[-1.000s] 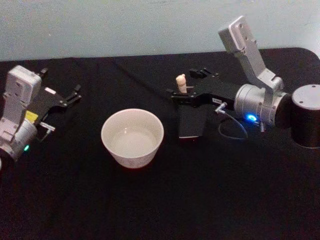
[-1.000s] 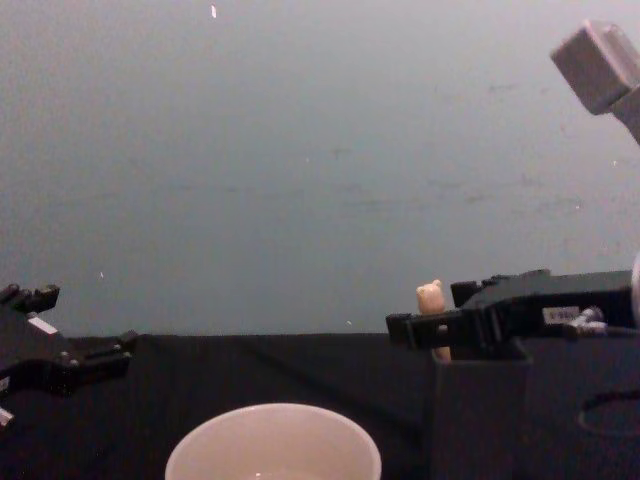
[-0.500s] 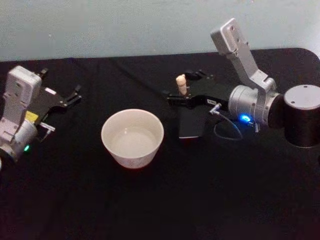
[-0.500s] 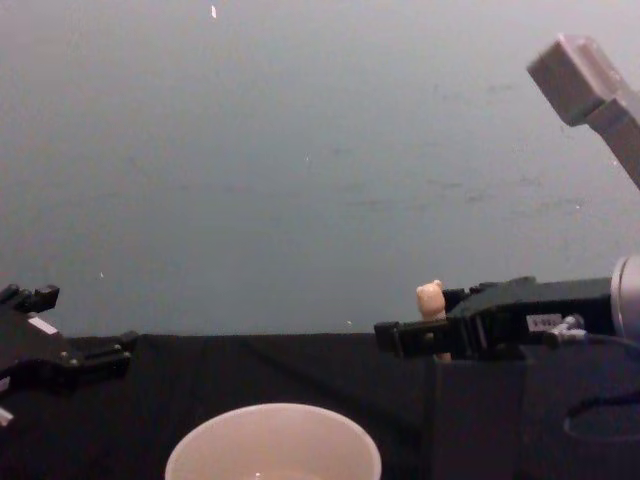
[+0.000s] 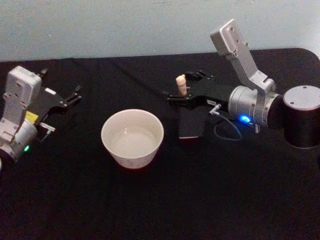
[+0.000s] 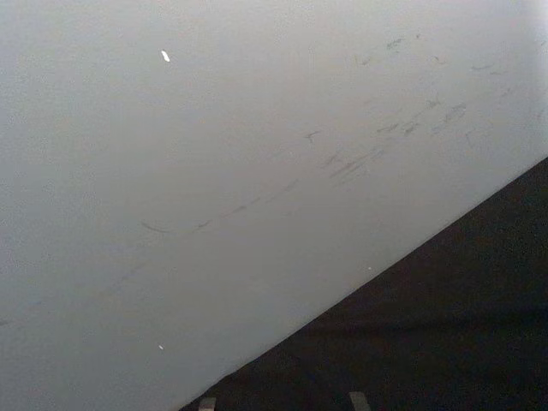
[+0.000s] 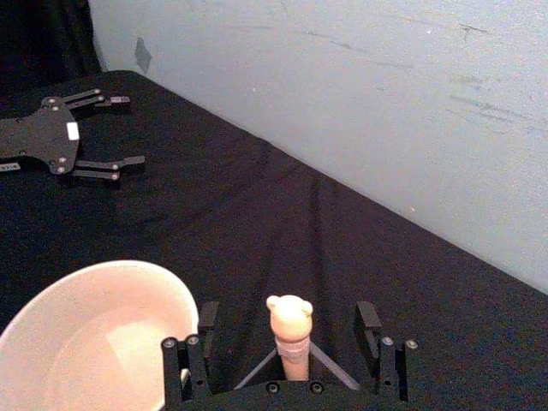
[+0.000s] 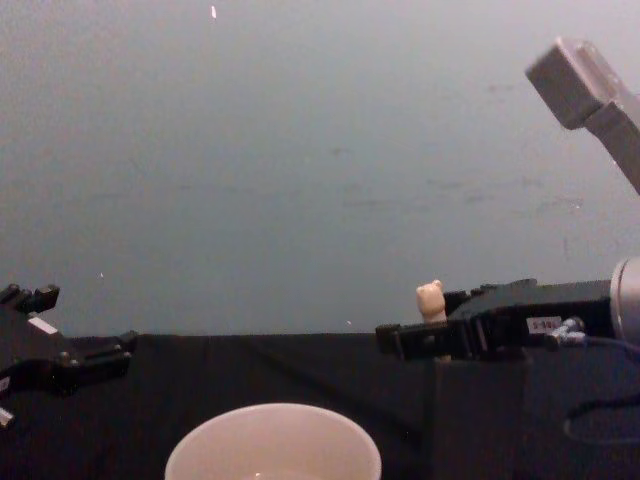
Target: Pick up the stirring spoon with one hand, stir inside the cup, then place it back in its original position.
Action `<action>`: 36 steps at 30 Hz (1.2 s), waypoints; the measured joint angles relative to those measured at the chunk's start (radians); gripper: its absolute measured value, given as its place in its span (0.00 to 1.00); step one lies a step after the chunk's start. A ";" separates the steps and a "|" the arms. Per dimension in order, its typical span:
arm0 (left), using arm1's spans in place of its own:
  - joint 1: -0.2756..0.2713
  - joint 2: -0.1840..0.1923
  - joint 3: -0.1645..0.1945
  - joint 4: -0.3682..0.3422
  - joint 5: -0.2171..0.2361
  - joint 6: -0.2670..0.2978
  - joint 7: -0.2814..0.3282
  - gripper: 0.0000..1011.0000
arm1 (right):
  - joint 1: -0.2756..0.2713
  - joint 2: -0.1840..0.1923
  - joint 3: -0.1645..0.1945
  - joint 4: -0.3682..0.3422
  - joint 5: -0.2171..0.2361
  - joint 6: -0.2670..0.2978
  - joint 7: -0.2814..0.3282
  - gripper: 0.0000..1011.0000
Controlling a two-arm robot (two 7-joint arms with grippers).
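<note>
Spoon [image 5: 181,84] first: you can see it standing upright in the holder [image 5: 191,125], with its beige handle and little animal head sticking out above the rim. Its neck and bowl are hidden down inside. The holder sits on the black worktop [image 5: 150,200] just to the right of the cup [image 5: 132,137], near it but not touching.

Your right claw [image 5: 180,88] reaches in from the side of the holder away from the cup, level with the spoon's handle and above the holder's top. It straddles the handle. In the right wrist view the two fingers [image 7: 207,317] stand apart with the animal head [image 7: 289,312] midway between them and a clear gap on either side, so nothing is gripped. From the chest view, the claw [image 8: 402,340] lies flat across the holder's [image 8: 480,420] top, to the right of the cup [image 8: 273,445], and the spoon's head [image 8: 430,297] pokes up above it.

Your left claw [image 5: 71,97] is parked well to the left of the cup, away from the spoon and holder. Its fingers are spread and hold nothing, and they point towards the pale wall [image 5: 125,25] beyond the cup.
</note>
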 joint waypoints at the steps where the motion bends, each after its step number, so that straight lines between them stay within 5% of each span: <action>1: 0.000 0.000 0.000 0.000 0.000 0.000 0.000 0.99 | 0.000 0.000 0.000 0.000 0.000 0.000 0.000 0.99; 8: 0.000 0.000 0.000 0.000 0.000 0.000 0.000 0.99 | 0.000 0.001 0.000 0.000 0.001 0.001 0.000 0.93; 30: 0.000 0.000 0.000 0.000 0.000 0.000 0.000 0.99 | 0.000 0.002 -0.001 -0.002 0.004 0.001 -0.001 0.27; 36: 0.000 0.000 0.000 0.000 0.000 0.000 0.000 0.99 | 0.000 0.002 -0.001 -0.002 0.005 0.001 -0.001 0.19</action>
